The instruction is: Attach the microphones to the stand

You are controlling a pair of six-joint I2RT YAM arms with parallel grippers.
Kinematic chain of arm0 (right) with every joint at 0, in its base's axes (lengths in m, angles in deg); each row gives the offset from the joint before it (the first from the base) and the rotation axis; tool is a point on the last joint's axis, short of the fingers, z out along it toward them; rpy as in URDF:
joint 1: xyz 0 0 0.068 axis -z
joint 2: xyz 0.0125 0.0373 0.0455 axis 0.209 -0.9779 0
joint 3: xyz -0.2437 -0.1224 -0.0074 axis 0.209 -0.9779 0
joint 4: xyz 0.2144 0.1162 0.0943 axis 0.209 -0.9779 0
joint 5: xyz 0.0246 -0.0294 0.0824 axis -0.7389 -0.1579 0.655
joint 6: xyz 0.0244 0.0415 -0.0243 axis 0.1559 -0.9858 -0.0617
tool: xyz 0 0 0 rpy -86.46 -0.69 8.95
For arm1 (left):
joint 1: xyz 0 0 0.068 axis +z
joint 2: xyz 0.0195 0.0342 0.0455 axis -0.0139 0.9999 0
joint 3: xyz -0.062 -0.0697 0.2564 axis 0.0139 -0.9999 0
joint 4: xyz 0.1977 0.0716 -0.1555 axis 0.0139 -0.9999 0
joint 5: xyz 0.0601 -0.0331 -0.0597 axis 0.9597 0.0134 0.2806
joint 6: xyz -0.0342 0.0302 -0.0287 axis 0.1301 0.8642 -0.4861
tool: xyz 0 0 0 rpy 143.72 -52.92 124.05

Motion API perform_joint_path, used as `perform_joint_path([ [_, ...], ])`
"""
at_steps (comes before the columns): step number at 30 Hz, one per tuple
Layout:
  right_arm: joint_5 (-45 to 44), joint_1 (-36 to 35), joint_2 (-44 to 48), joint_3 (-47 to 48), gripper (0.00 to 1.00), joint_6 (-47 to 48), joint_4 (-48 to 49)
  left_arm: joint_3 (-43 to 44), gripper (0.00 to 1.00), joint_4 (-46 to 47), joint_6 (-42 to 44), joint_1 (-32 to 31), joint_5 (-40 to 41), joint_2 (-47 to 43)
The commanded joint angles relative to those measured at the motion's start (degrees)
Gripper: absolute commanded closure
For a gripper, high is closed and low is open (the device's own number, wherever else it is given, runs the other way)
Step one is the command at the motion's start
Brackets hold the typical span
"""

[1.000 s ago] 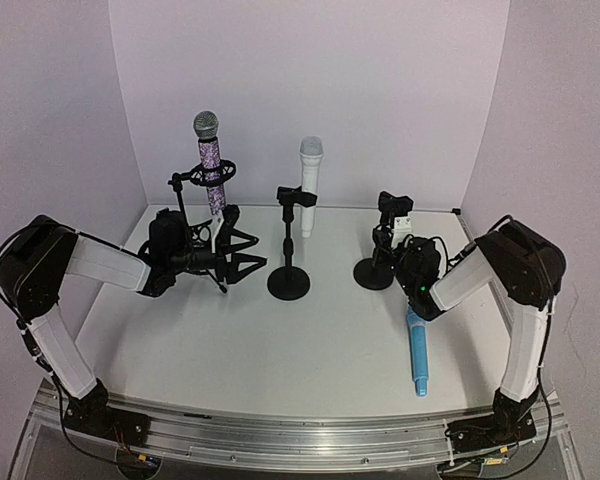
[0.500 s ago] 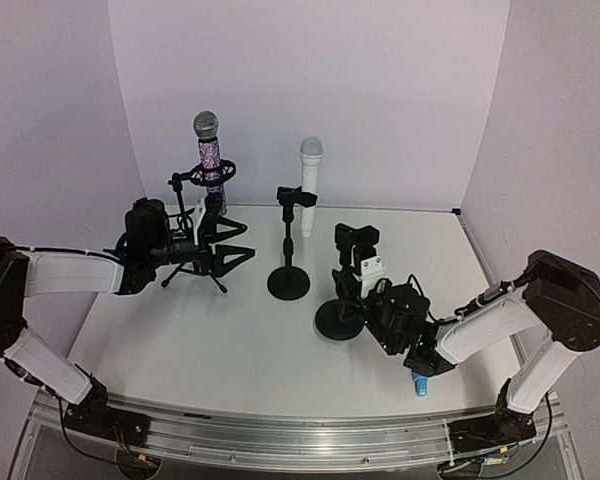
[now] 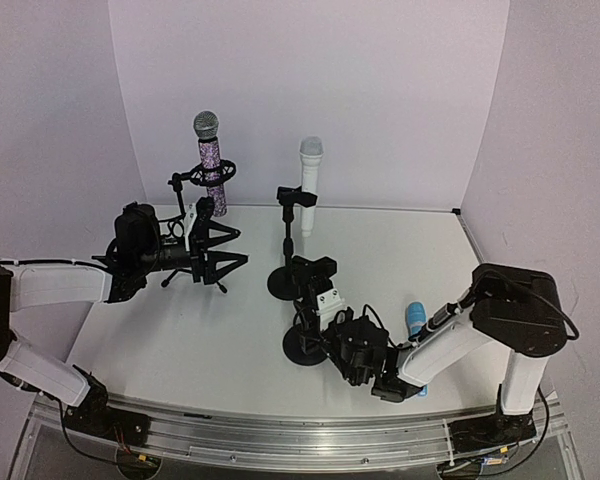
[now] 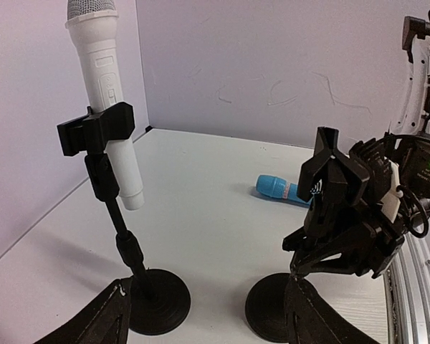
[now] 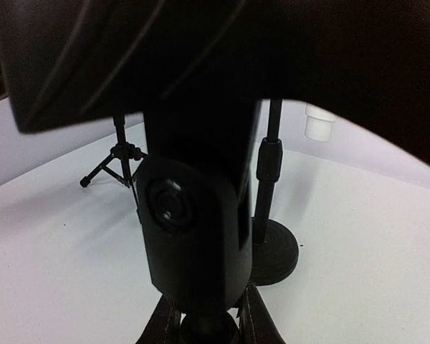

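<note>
The purple-glitter microphone sits in the tripod stand at the back left. The white microphone is clipped in a round-base stand; it also shows in the left wrist view. The light blue microphone lies on the table, partly behind my right arm; it also shows in the left wrist view. My right gripper is shut on the pole of the empty stand near the front centre, and in the right wrist view its clip fills the frame. My left gripper is open and empty beside the tripod.
The table's back wall and side walls enclose the space. The empty stand's round base stands close to the white microphone's base. The tripod's legs spread over the back left.
My right gripper has dragged the empty stand from the back right to the front centre, away from the blue microphone. My left arm has stretched out low, its gripper staying by the tripod.
</note>
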Motion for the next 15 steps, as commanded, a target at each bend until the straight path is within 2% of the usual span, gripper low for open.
perform_joint_path([
  [1,-0.91,-1.21,-2.13,2.44,1.0,-0.55,6.82,-0.37,0.26,0.99,1.32,0.08,0.55,-1.46],
  [3,-1.24,-1.54,-1.96,1.45,0.98,-0.79,6.84,-0.26,0.26,0.9,1.69,0.09,0.39,-1.4],
  [4,-1.3,-1.67,-1.72,1.15,0.93,-0.54,6.85,-0.2,0.26,0.91,1.83,0.08,0.27,-1.33],
  [10,-0.69,-1.95,-0.64,0.41,0.44,1.55,6.66,0.11,0.26,1.81,1.6,0.03,-0.92,-0.63],
  [15,-0.36,-3.09,2.4,-2.88,0.34,1.34,5.52,0.32,0.24,1.19,2.79,-0.81,-1.57,-1.26],
])
